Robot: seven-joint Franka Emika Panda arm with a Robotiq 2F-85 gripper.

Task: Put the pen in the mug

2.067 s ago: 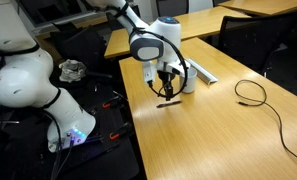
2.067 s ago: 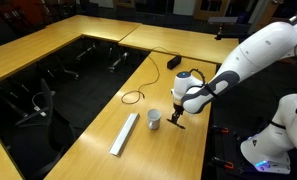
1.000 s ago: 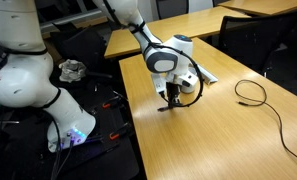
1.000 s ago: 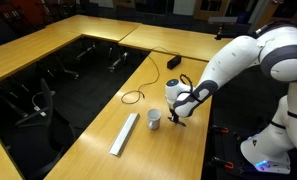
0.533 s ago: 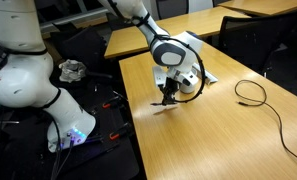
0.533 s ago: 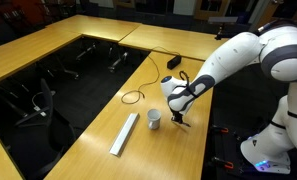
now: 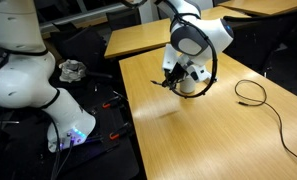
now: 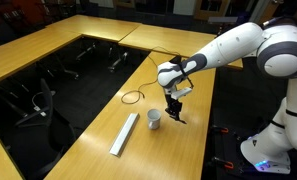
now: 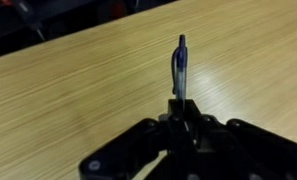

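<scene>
My gripper [image 9: 180, 103] is shut on the pen [image 9: 179, 65], a thin dark stick that pokes out past the fingertips in the wrist view, with bare wood beneath it. In both exterior views the gripper [image 7: 174, 80] [image 8: 174, 106] hangs above the table with the pen in it. The white mug [image 8: 154, 119] stands upright on the table just beside the gripper. In an exterior view the mug [image 7: 192, 86] shows partly behind the gripper.
A flat white-grey bar [image 8: 124, 133] lies on the wooden table [image 7: 198, 140] near the mug. A black cable [image 7: 254, 93] curls across the table, ending in a loop [image 8: 134, 97]. The table's edge drops to a dark floor area [image 8: 58, 90].
The gripper closed on the pen on the table, then rose with it and swung toward the mug. The pen no longer lies on the wood.
</scene>
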